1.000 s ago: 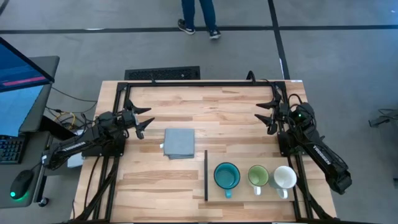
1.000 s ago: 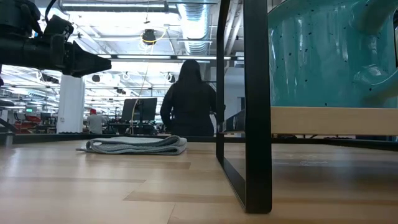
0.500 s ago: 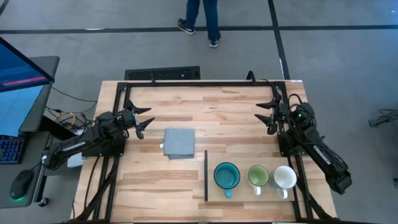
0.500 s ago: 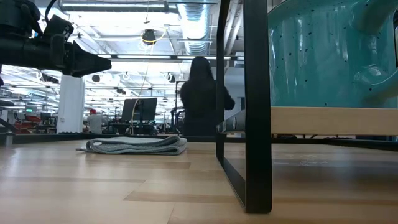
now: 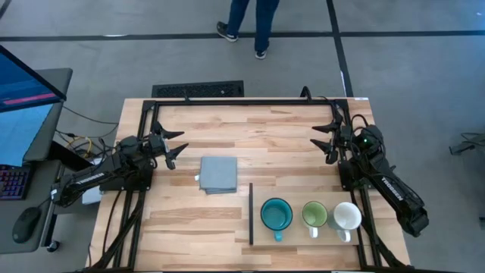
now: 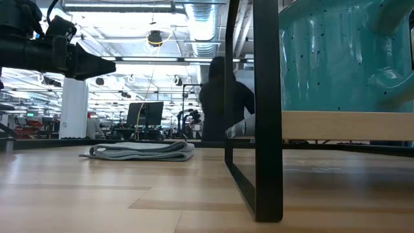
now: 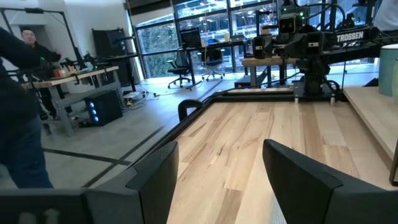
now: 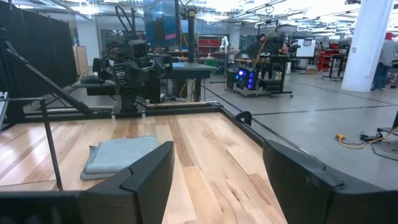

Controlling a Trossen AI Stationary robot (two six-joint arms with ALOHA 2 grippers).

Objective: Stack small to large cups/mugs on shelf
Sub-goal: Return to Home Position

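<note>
While I sit parked at opposite sides of desk (image 5: 242, 121), left tool (image 5: 176, 148) and right tool (image 5: 324, 144) gape wide, empty. On shelf (image 5: 303, 193), in row: teal mug (image 5: 276, 215), green mug (image 5: 314, 214), white mug (image 5: 347, 217). Risk: sizes out of order; right arm (image 5: 386, 186) swinging could clip white mug.

On the shelf (image 5: 297, 235), left to right: large mug (image 5: 276, 214), smallest mug (image 5: 314, 214), mid-sized mug (image 5: 347, 216); the folded cloth (image 5: 218, 174) lies beyond its left end
</note>
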